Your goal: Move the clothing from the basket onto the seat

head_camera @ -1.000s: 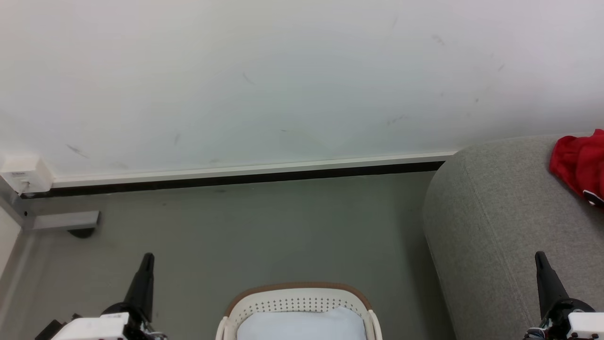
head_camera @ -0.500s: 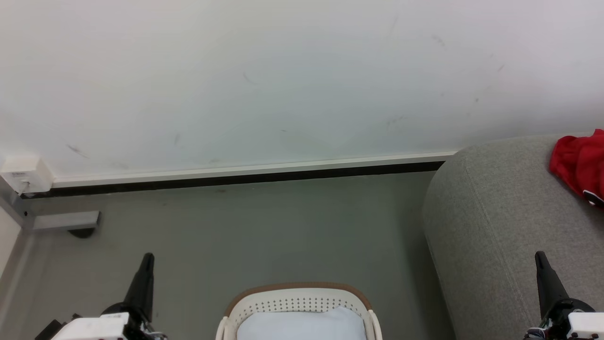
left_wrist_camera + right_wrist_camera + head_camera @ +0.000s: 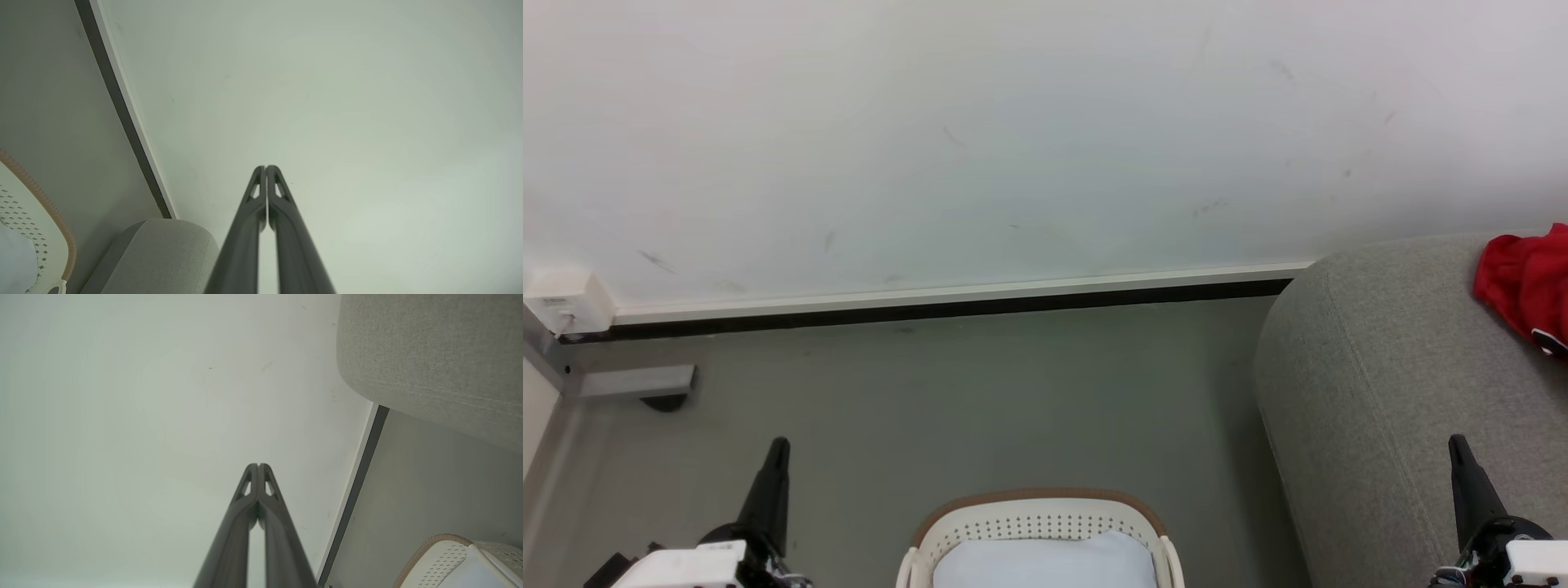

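Since nothing has shifted in a second, the head view has bright red sports clothing [image 3: 1523, 286] on the light grey woven seat [image 3: 1380, 367], apart from the cream perforated plastic basket [image 3: 1037, 500], while the wrist views show the left gripper [image 3: 266, 168] and right gripper [image 3: 258, 465] with jaws shut, empty: seemingly finished.

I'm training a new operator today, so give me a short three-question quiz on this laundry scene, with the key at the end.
1. True or false: red clothing lies on the grey seat.
2. The left fingers are: A, open wide; B, shut on cloth; C, shut, holding nothing.
3. Fill in: the basket has a ___ rim.
Key: 1 true; 2 C; 3 brown.
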Available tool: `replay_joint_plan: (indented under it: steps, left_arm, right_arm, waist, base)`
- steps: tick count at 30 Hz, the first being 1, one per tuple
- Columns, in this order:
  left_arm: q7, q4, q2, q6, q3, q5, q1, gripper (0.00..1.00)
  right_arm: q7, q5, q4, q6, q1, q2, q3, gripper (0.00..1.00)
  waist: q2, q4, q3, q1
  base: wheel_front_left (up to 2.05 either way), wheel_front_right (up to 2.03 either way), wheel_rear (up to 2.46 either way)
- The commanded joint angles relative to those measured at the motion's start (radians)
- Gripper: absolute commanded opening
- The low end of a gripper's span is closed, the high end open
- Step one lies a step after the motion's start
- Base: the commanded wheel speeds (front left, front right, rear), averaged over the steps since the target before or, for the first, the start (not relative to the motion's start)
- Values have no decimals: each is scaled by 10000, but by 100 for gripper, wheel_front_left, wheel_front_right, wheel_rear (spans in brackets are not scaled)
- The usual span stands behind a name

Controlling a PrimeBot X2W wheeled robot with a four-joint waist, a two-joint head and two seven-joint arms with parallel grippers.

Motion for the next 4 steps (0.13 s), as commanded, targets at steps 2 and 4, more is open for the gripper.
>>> replay_joint_plan:
  steps: [2, 4]
  left_arm:
    - [40, -34, 73, -46, 20, -135, -85, 0]
    - [40, -34, 73, -46, 20, -135, -85, 0]
  right_arm:
    - [30, 7, -52, -21, -126, -73, -41, 0]
    - [30, 7, -52, -21, -126, -73, -41, 0]
  waist:
    - [0, 0, 0, 0]
    - [0, 0, 0, 0]
  base:
    - [0, 0, 0]
    - [0, 0, 0]
